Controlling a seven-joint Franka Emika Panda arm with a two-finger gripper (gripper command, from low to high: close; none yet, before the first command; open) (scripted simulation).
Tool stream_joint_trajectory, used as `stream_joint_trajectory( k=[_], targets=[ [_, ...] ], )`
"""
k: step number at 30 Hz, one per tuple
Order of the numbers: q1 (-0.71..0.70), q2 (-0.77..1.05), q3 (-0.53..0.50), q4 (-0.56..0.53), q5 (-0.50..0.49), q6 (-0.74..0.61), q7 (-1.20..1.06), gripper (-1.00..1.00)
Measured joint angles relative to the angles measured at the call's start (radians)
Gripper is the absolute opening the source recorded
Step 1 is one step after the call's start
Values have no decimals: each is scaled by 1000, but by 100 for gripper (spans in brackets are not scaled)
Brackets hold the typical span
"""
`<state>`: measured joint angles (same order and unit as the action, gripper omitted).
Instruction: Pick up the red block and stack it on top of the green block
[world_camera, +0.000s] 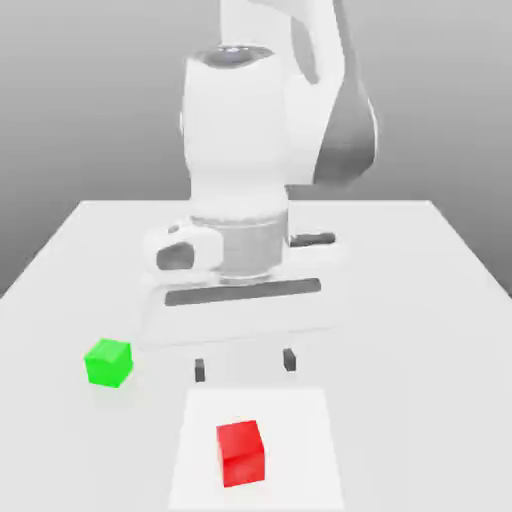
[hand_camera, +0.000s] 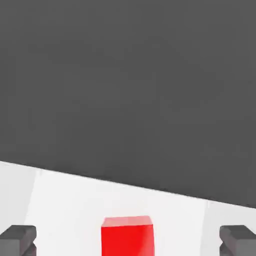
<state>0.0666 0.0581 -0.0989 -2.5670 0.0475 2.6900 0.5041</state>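
Red block (world_camera: 241, 452), a small matte cube, sits on the white table (world_camera: 420, 260) toward the camera from my gripper (world_camera: 245, 366), whose fingers hang wide apart and empty above it; the green matte cube (world_camera: 108, 361) waits at the exterior view's left.

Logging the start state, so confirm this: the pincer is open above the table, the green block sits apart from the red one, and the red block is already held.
Wrong on one point: the red block is not held. The exterior view shows it resting on the table, below the open pincer. The green block does sit apart.
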Motion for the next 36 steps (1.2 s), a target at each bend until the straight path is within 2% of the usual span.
stream_joint_trajectory(
  k=[7, 8, 15, 21, 25, 31, 33, 36],
  targets=[
    [-25, 253, 29, 3, 30, 184, -46, 0],
    [-30, 273, 35, 6, 33, 201, -49, -100],
    [-32, 269, 36, 5, 30, 197, -46, -100],
    [-30, 75, -3, -34, -26, 44, 1, -100],
    [-204, -63, -111, -132, -119, 9, 122, -100],
    [-431, -255, -212, -293, -212, -18, 279, -100],
    [-472, -274, -240, -327, -213, -4, 300, -100],
    [-464, -212, -256, -333, -166, 64, 274, -100]
  ],
)
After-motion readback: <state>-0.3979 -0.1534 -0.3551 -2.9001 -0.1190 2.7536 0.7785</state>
